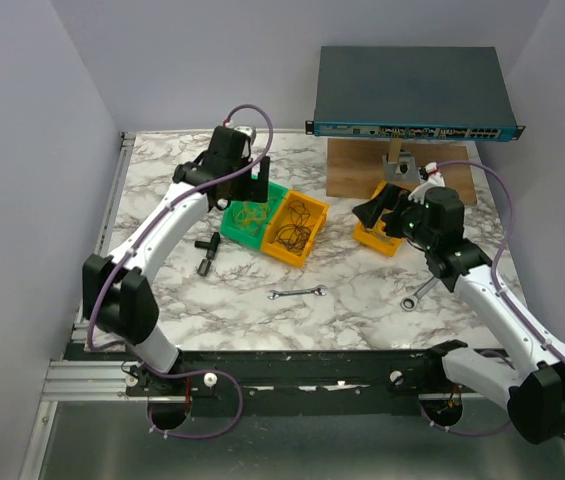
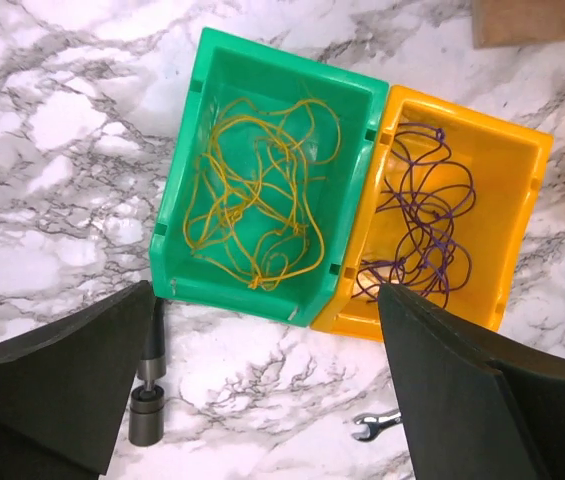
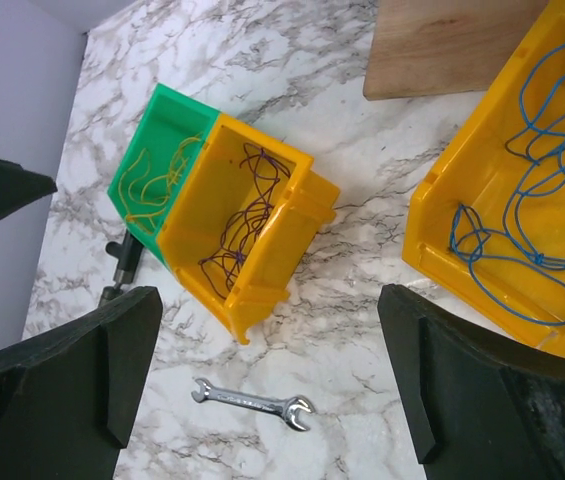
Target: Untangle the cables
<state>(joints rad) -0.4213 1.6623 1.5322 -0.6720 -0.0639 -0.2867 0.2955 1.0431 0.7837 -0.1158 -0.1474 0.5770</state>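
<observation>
Thin yellow cables lie curled in a green bin. Dark purple cables lie in the yellow bin touching its right side. Blue cables lie in a second yellow bin further right. All show in the top view: the green bin, the middle yellow bin, the right yellow bin. My left gripper is open and empty, above the green bin. My right gripper is open and empty, high near the right yellow bin.
A small silver wrench lies on the marble table, also in the right wrist view. A black socket tool lies left of the green bin. Another wrench lies at right. A wooden board and a network switch stand behind.
</observation>
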